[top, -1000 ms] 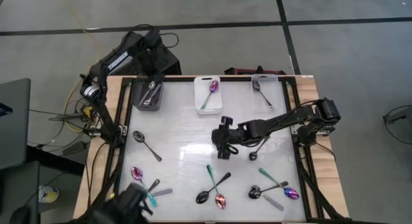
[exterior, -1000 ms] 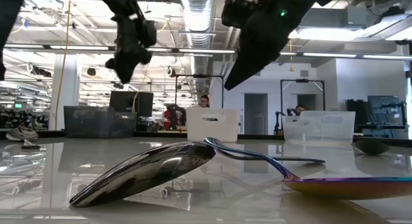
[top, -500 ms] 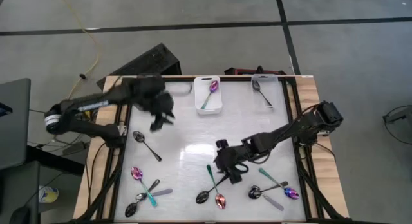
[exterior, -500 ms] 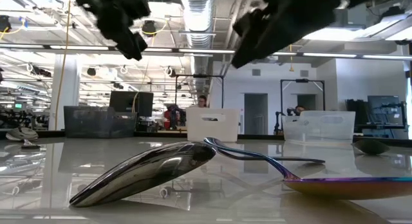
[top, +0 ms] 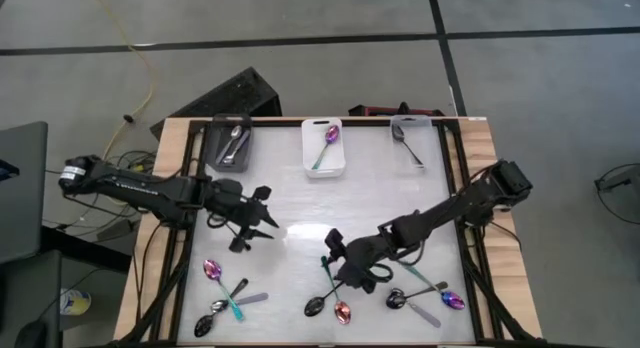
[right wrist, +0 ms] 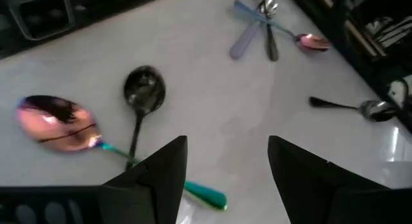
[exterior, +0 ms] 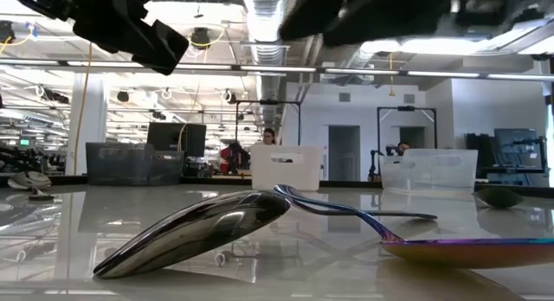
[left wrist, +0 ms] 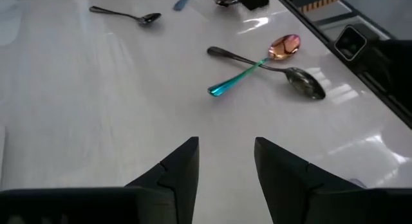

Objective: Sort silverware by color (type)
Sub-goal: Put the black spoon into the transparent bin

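Loose silverware lies flat on the white table [top: 300, 208]. Near the front centre a black spoon [right wrist: 143, 95] crosses an iridescent spoon [right wrist: 58, 124] with a teal handle. My right gripper [top: 335, 256] hovers open just above this pair, with nothing between its fingers [right wrist: 161, 172]. My left gripper [top: 265, 223] is open too, low over the table's left middle, pointing toward the same pair [left wrist: 257, 63]. More spoons lie at the front left [top: 225, 296] and front right [top: 425, 296].
Three bins stand along the far edge. The dark bin [top: 232, 146] holds silver spoons, the white bin [top: 323, 146] an iridescent spoon, and the clear bin [top: 410, 143] a black spoon. A black spoon [right wrist: 360, 108] lies near my left gripper. Black frame rails [top: 470, 258] line the table's sides.
My left gripper has swung from over the dark bin at the far left toward the near edge and down, rolling as it went, and now hangs low over the table's left middle. My right gripper has moved from the table's centre toward the near edge, over the crossed spoons, and has rolled.
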Controlling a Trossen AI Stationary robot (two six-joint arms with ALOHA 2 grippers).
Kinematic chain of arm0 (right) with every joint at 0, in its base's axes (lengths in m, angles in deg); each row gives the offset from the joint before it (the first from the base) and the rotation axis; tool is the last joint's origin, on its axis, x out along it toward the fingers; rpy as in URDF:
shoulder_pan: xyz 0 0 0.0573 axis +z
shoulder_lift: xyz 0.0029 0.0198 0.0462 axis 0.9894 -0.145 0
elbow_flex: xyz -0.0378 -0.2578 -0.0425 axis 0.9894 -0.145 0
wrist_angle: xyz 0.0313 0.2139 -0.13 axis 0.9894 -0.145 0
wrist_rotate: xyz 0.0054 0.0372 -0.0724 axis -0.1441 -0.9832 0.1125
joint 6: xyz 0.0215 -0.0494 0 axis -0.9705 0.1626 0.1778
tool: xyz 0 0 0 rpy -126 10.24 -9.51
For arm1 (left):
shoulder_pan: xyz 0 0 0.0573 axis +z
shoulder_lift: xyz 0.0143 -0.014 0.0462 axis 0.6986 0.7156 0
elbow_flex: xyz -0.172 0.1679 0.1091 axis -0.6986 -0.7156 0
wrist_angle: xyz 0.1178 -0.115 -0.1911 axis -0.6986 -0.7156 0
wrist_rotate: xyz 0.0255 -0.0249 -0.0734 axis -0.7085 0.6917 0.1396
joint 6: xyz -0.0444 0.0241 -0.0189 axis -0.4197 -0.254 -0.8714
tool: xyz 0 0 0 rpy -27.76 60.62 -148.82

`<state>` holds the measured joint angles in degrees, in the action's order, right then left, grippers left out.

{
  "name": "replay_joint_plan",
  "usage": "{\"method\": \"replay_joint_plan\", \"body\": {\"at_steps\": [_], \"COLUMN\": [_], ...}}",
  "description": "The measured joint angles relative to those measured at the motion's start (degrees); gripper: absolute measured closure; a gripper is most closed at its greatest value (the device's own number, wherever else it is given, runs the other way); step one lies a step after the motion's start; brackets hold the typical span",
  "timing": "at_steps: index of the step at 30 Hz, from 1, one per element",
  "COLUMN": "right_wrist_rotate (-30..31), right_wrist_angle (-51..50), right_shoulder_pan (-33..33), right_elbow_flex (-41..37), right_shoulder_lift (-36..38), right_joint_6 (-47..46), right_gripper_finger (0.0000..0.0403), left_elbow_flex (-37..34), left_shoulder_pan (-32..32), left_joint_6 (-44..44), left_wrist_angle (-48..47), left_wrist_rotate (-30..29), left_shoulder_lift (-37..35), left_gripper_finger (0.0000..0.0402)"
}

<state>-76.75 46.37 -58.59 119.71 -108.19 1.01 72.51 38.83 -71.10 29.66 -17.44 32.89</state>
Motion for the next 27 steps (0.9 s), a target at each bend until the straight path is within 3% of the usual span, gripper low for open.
{"method": "replay_joint_plan", "body": {"at_steps": [11,18,20,27], "right_wrist_rotate": [1.51,2.15,2.75,4.16], "right_wrist_angle": [3.81,4.53,4.61,2.38], "right_shoulder_pan": [2.18,2.18,2.18,2.18], "right_elbow_flex": [2.25,3.05,3.03,3.00], "right_shoulder_lift": [-9.11,-9.12,-9.11,-9.11], "right_joint_6": [5.78,5.48,5.13,3.13], "right_gripper_finger": [0.0165,0.0165,0.0165,0.0165], "left_elbow_flex": [-0.02,-0.04,-0.05,7.18], "left_shoulder_pan": [-0.56,-0.56,-0.56,-0.36], "left_joint_6": [-7.49,-14.07,-14.45,-11.19], "left_wrist_angle": [-7.40,-28.70,-30.48,-34.85], "left_wrist_rotate": [-0.43,-1.99,-3.64,-2.78], "left_shoulder_lift": [0.00,0.00,0.50,5.62], "left_gripper_finger": [0.0268,0.0267,0.0267,0.0267]}}
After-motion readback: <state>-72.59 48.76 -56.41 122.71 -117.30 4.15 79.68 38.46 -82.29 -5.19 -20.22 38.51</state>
